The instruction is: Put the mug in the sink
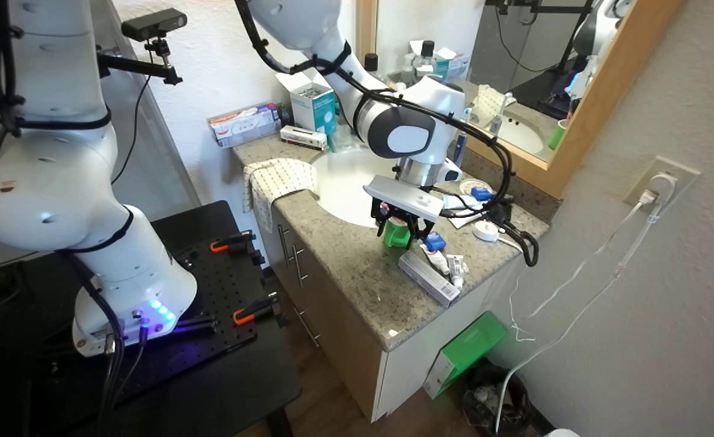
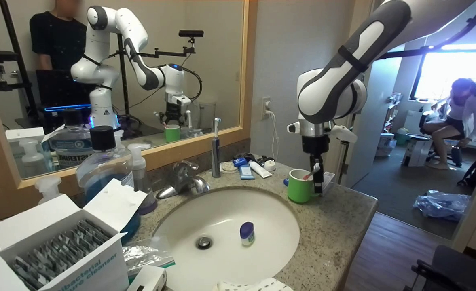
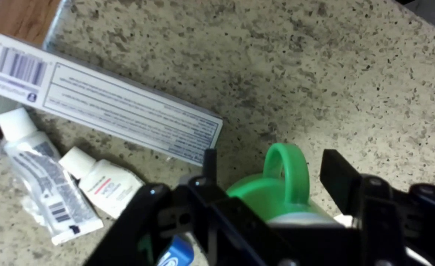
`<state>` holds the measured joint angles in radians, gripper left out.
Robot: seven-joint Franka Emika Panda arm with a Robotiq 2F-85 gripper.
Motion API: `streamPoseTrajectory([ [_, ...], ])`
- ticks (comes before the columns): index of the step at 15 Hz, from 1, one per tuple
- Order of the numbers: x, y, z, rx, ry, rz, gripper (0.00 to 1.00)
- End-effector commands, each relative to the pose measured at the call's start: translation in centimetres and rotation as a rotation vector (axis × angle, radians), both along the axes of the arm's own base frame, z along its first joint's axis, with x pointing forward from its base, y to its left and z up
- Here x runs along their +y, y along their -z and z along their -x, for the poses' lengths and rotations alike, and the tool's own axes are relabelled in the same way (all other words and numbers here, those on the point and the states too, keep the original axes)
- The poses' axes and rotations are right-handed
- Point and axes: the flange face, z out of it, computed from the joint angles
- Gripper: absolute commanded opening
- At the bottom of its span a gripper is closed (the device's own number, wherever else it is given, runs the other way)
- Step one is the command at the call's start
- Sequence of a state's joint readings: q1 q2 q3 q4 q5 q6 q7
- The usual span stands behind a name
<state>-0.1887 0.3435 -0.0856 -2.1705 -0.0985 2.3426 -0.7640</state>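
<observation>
Spread well apart, the jaws of the black gripper (image 3: pixel 271 162) reach in along the bottom of the wrist view. The handle (image 3: pixel 298 177) of the green mug (image 3: pixel 258 199) shows between their tips, touching neither. One tip overlaps the end of a slim white carton (image 3: pixel 121 111); whether they touch, I cannot tell. Two small tubes (image 3: pixel 51 181) lie side by side on the speckled surface (image 3: pixel 350 92).

In an exterior view, an open box of packets (image 2: pixel 104 262) stands nearest. The mug is upright on the surface, just beside the sink (image 2: pixel 221 258), with a toothbrush (image 2: pixel 306 176) leaning out of it. A purple-capped container (image 2: pixel 247 233) rests in the sink.

In an exterior view, the white arm (image 1: pixel 408 138) angles down to the mug, and a patterned cloth (image 1: pixel 281 179) drapes over the surface's front edge.
</observation>
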Motion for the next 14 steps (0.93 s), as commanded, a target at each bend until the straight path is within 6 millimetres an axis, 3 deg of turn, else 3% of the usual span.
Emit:
streamPoseTrajectory([
  [1,-0.07,-0.80,-0.46,-0.037,-0.007,-0.014,0.42],
  [5,-0.19,-1.38,0.01,-0.061,-0.003,-0.013,0.11],
  [7,-0.31,-1.54,0.04,-0.076,0.001,-0.011,0.01],
  [9,-0.41,-1.51,-0.02,-0.088,0.002,-0.008,0.06],
  [14,0.58,-1.12,-0.33,-0.110,-0.033,0.005,0.06],
])
